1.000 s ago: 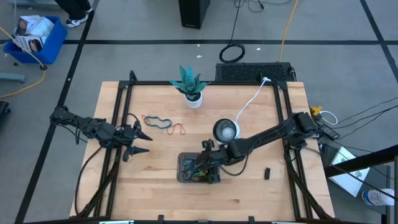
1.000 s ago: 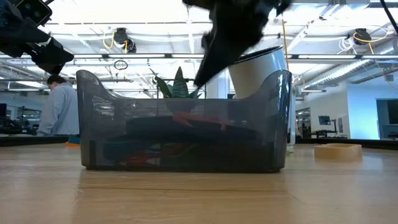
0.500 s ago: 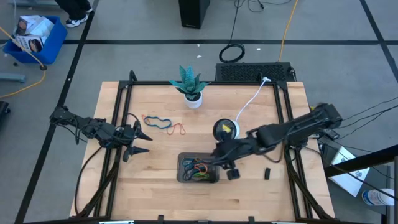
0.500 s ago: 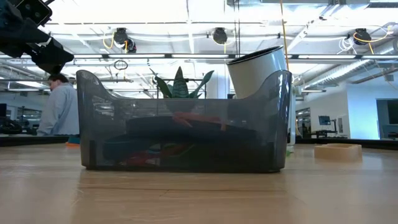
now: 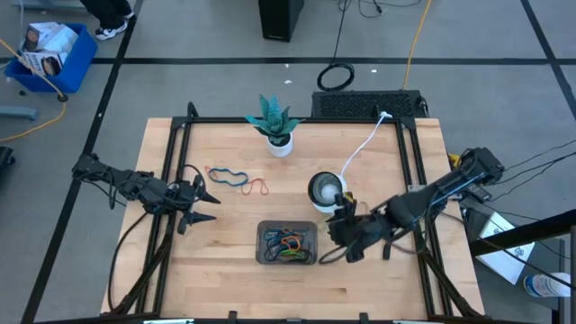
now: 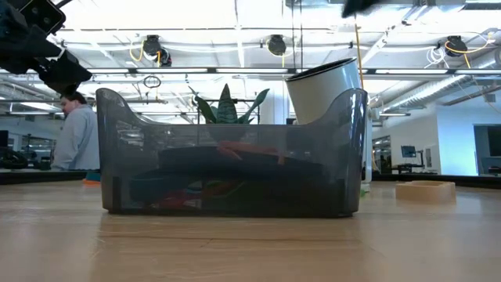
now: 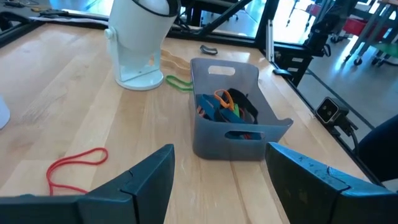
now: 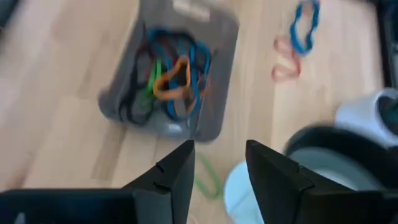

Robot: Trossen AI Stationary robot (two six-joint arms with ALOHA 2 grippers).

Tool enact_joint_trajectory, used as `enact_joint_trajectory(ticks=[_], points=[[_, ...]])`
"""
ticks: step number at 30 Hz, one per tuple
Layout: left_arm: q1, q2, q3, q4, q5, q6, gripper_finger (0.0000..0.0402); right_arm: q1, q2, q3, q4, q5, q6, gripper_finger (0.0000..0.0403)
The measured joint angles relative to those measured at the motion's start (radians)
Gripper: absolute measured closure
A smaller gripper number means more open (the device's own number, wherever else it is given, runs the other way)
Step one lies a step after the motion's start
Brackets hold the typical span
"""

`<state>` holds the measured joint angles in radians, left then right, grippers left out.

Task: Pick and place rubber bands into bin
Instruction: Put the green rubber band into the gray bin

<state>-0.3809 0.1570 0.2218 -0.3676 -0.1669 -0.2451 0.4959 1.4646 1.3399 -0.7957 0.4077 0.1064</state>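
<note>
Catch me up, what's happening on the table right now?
Rubber bands are being sorted into the bin, which already holds a tangle of them. The right hand is moving high above the table, to the right of the bin, fingers apart and empty. The left hand waits open on the table's left side. A blue band and a red band lie loose on the wood.

I am looking for words, numbers, or signs, and I am not finding any I can read. The bin (image 7: 231, 127) is not showing a label on its grey walls. The blue crate (image 5: 49, 56) on the floor is holding a box with some print on it, but the print is too small to make out. Nothing on the bench (image 5: 225, 270) is carrying writing.
</note>
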Motion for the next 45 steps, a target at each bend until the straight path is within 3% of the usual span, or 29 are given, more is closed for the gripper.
enact_joint_trajectory(ticks=[3, 10, 18, 26, 33, 45], points=[[0.0, 0.0, 0.0, 0.001, 0.0, 0.001, 0.0144, 0.015, 0.0, -0.125, 0.111, 0.008, 0.045, 0.0267], [0.0, 0.0, 0.0, 0.001, 0.0, 0.001, 0.0144, 0.016, 0.0, -0.468, 0.589, 0.011, 0.133, 0.0267], [0.0, 0.0, 0.0, 0.001, 0.0, -0.019, 0.0144, -0.019, 0.0, -0.693, 0.919, 0.015, 0.255, 0.0267], [0.0, 0.0, 0.0, 0.003, 0.0, -0.03, 0.0144, -0.029, 0.068, -0.717, 1.029, 0.018, 0.243, 0.0268], [0.0, 0.0, 0.0, 0.004, 0.0, -0.046, 0.0144, -0.003, 0.088, -0.717, 1.028, 0.139, 0.348, 0.028], [0.0, 0.0, 0.0, 0.004, 0.0, -0.057, 0.0144, 0.056, 0.24, -0.685, 1.201, 0.115, 0.408, 0.0298]])
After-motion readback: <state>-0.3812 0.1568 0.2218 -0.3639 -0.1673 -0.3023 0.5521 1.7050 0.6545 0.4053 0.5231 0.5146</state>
